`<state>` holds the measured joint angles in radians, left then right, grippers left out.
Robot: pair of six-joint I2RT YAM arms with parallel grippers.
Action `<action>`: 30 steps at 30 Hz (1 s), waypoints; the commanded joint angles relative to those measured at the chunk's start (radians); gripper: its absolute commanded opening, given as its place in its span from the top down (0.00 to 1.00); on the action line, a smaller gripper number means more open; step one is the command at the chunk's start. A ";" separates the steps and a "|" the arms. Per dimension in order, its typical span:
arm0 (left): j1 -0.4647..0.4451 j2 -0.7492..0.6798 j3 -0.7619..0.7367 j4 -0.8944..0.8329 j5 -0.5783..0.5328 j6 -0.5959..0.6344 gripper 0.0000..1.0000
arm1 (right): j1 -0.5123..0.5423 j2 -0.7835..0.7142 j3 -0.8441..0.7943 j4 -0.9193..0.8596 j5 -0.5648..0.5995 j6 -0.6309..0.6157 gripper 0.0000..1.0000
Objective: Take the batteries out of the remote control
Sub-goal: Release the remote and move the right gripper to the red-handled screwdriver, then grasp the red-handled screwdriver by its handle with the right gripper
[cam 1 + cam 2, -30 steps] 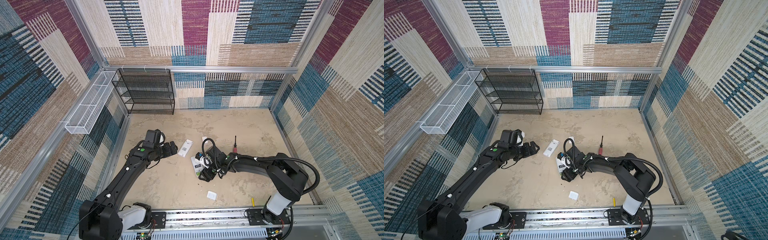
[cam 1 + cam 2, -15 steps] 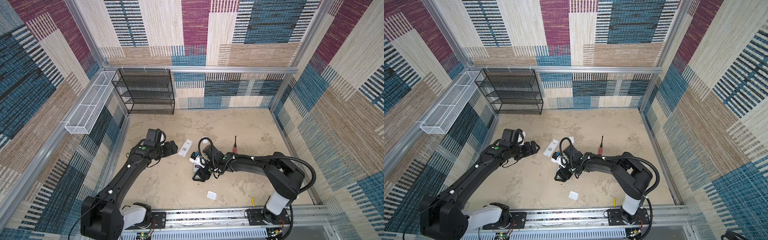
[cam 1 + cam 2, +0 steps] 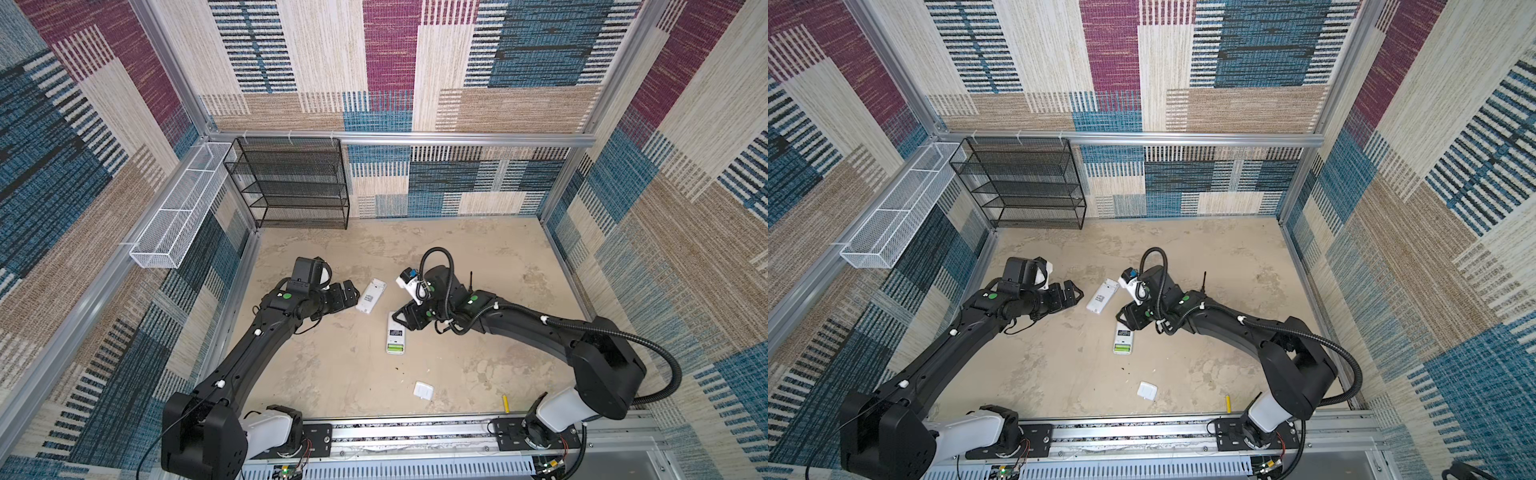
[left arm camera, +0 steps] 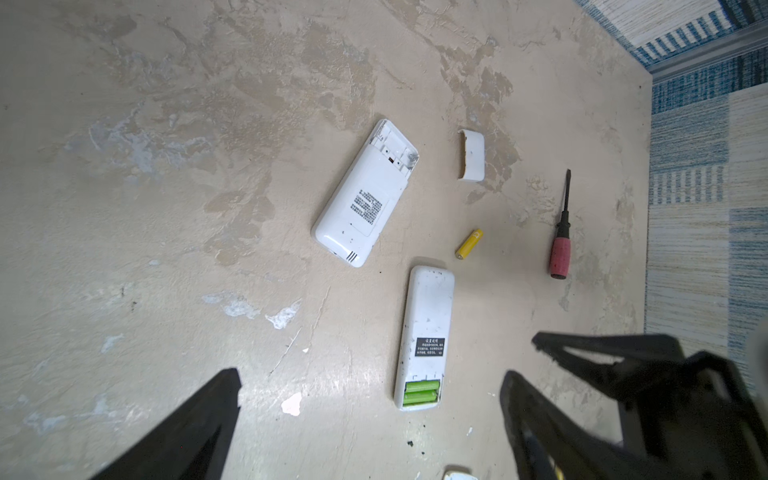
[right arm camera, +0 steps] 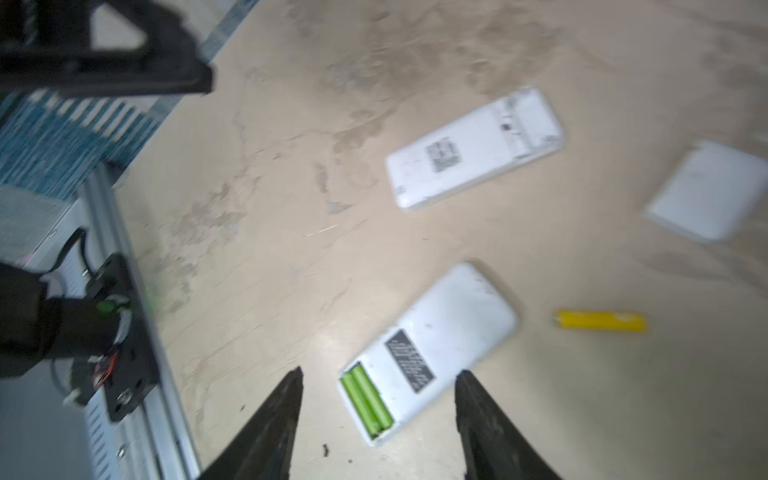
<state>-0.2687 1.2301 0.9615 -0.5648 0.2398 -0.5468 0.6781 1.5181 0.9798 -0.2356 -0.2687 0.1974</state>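
Note:
A white remote control (image 3: 395,332) lies back-up mid-floor, its compartment open with two light green batteries (image 3: 395,348) (image 4: 420,392) (image 5: 366,401) inside. Another white remote (image 3: 371,296) (image 4: 365,195) lies beyond it with a bare compartment. One yellow battery (image 4: 469,244) (image 5: 600,321) rests loose by the remotes, another yellow battery (image 3: 505,404) by the front rail. My right gripper (image 3: 401,318) (image 5: 380,372) hovers open over the green-battery remote's far end, holding nothing. My left gripper (image 3: 351,293) (image 4: 372,376) is open wide and bare, beside the bare remote.
A white cover (image 3: 423,390) lies toward the front; another cover (image 4: 472,155) (image 5: 710,191) sits past the remotes. A red-handled screwdriver (image 4: 561,241) lies behind my right arm. A black wire shelf (image 3: 299,183) stands at the back left, a white mesh basket (image 3: 178,208) on the left wall.
My right gripper has drawn back from the green-battery remote, which now lies uncovered on the floor, and its jaws have narrowed a little. The left gripper has opened slightly wider.

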 commanded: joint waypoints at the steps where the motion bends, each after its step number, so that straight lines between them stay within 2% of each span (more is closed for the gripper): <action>1: 0.002 -0.006 0.003 0.021 0.020 0.022 0.00 | -0.085 -0.056 -0.044 -0.037 0.162 0.144 0.42; 4: 0.002 -0.006 0.000 0.029 0.026 0.022 0.04 | -0.162 -0.096 -0.063 -0.067 0.243 0.192 0.41; 9: 0.002 0.002 -0.010 0.052 0.042 0.013 0.07 | -0.239 -0.047 -0.013 -0.170 0.391 0.206 0.45; 17: 0.002 0.019 -0.016 0.057 0.054 0.011 0.09 | -0.305 0.089 -0.001 -0.168 0.458 0.217 0.55; 24: 0.002 0.020 -0.015 0.053 0.047 0.018 0.09 | -0.313 0.175 -0.013 -0.141 0.489 0.224 0.56; 30: 0.002 0.026 -0.014 0.056 0.052 0.016 0.10 | -0.315 0.224 -0.018 -0.134 0.494 0.224 0.61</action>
<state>-0.2687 1.2526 0.9463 -0.5201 0.2771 -0.5461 0.3641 1.7313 0.9668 -0.3901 0.2108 0.4072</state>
